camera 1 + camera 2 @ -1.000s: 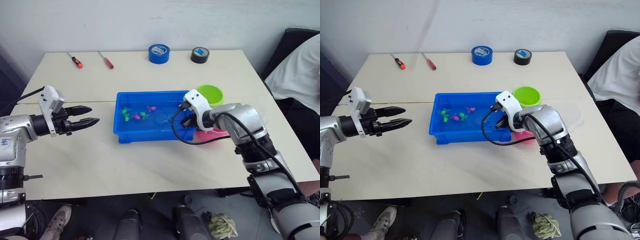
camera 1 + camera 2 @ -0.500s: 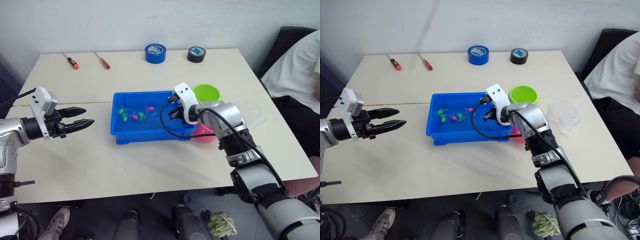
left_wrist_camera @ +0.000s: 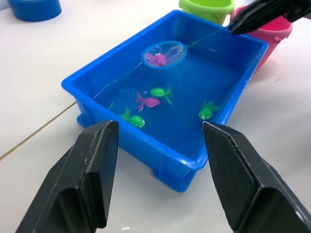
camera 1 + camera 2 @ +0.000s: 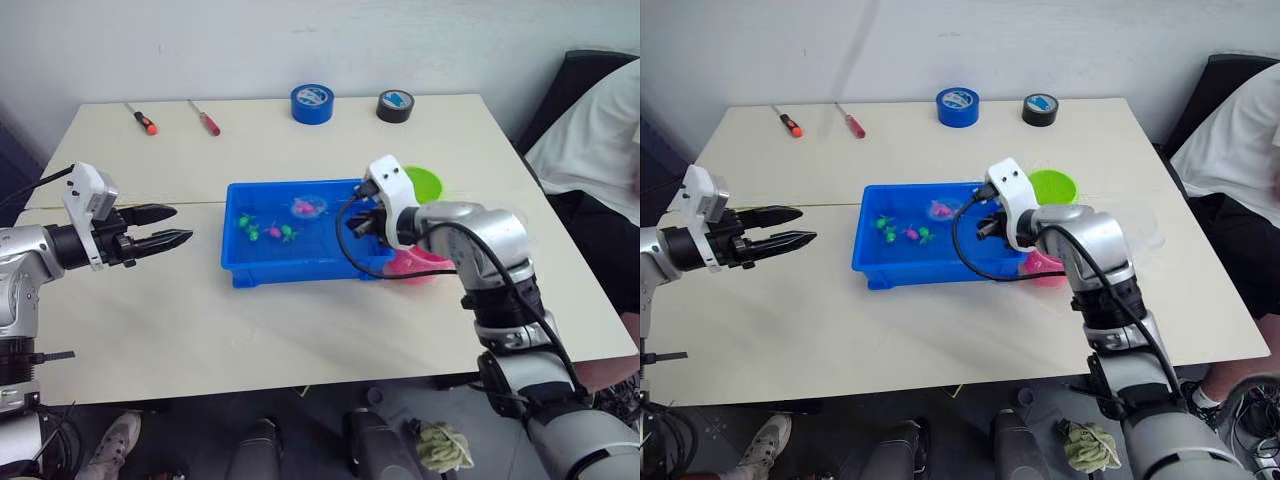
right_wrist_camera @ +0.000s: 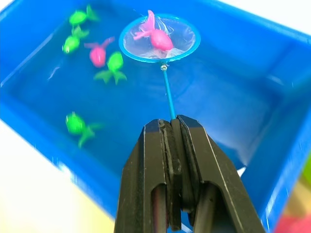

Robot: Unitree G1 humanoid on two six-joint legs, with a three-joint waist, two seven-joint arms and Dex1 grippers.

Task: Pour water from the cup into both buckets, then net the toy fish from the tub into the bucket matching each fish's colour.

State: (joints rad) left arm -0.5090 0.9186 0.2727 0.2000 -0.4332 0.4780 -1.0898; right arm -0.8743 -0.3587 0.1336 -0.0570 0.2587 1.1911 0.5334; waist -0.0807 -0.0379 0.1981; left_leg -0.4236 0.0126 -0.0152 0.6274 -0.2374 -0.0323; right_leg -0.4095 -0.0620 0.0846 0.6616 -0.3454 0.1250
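While my right gripper pinches shut on the net handle, a pink fish rides above the tub; light, thin, wobbly. My left gripper gapes empty.

Table: pale beige top, seam across.
On it: blue tub, green bucket, pink bucket, two screwdrivers, blue tape roll, black tape roll.

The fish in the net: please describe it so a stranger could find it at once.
Look at the blue tub in the middle of the table. Over its far side, the right gripper holds a small round net. The pink fish lies inside that hoop, while the others float loose in the water.
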